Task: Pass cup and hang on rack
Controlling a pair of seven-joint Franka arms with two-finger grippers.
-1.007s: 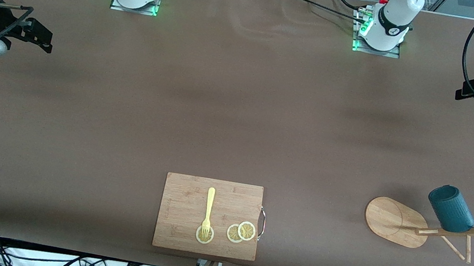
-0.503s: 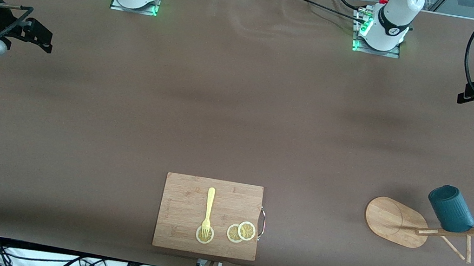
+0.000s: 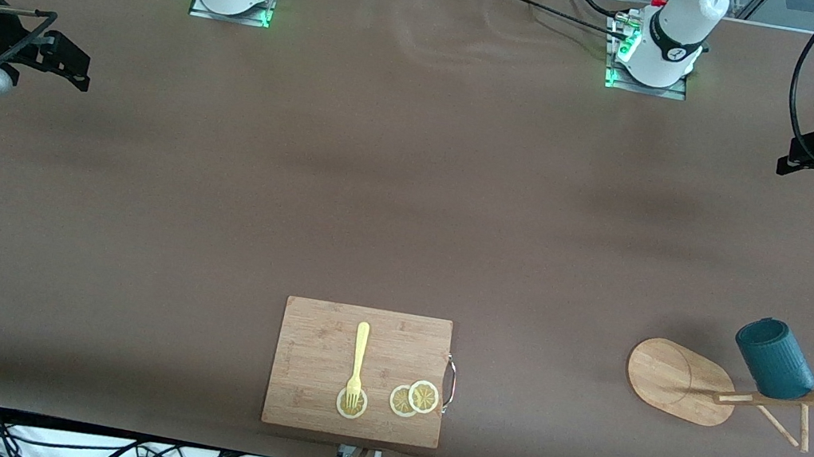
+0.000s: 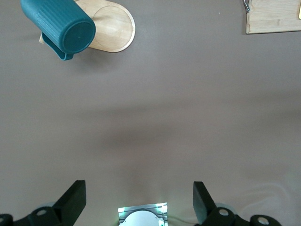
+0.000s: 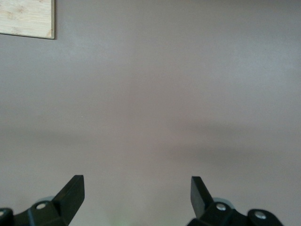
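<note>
Low at the frame's right, the ribbed dark teal cup [image 3: 775, 358] already hung on the light wooden mug-tree rack [image 3: 683, 381]. Both the left gripper [image 3: 788, 163] and the right gripper [image 3: 79, 76] waited high over the brown counter [image 3: 410, 205], jaws spread and released; nothing seemed left to do.

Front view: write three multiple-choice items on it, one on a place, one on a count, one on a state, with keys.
1. Where is the cup?
A. on the board
B. hung on the rack
C. in a gripper

2. How many lemon slices lie on the board?
A. one
B. three
C. five

3. How is the left gripper?
A. open, holding nothing
B. shut on the cup
C. shut on the fork

Key: 1 B, it hangs by its handle on a peg. 2 B, one under the fork, two beside it. 3 A, its fingers stand apart over bare table.
</note>
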